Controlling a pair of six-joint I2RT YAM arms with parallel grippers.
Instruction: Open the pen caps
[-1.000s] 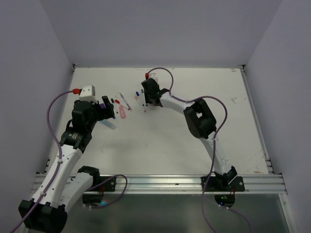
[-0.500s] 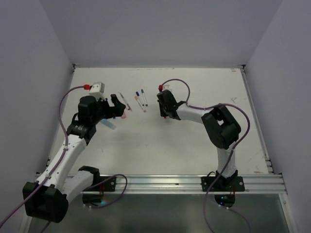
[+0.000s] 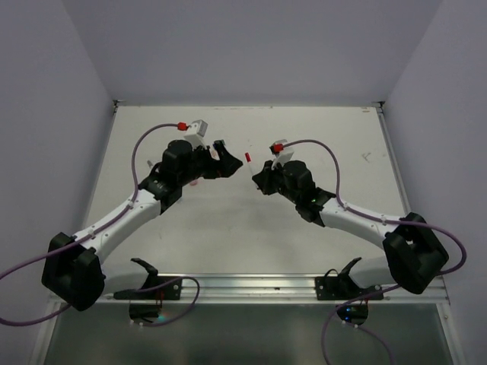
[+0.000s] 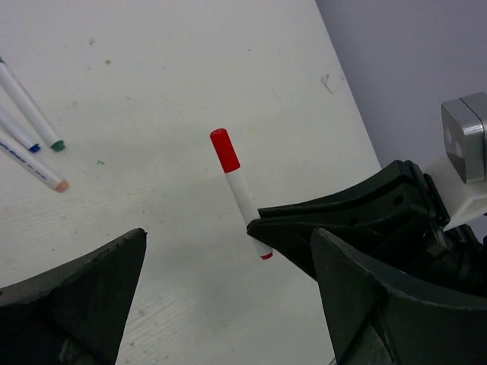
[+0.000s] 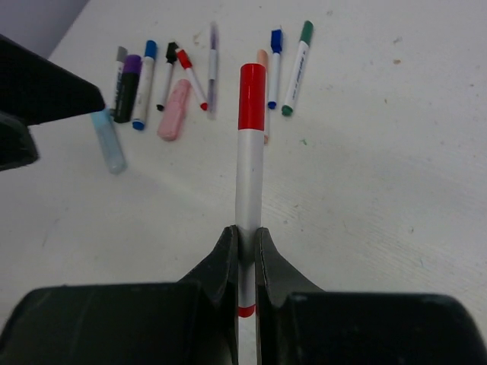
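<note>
Left gripper: jaws spread wide, nothing in them, raised over the table left of its middle, pointing right.

On the table by it is a loose row of pens and highlighters, eleven counted from the right wrist view. Left to right:
- light-blue highlighter
- grey-ended pen
- purple highlighter
- blue-capped pen
- black-capped pen
- pink highlighter
- red-capped pen
- violet slim pen
- peach-tipped pen, partly hidden
- second blue-capped pen
- green pen

That makes three highlighters and eight slim pens lying flat. They look capped where I can tell; the peach one is unclear.

Next, one held pen, off the table near its middle, with its red cap on. The cap points past the left fingers and is apart from them.

Right gripper: clamped tight on the white barrel near its red-banded tail end, reaching from the right.
</note>
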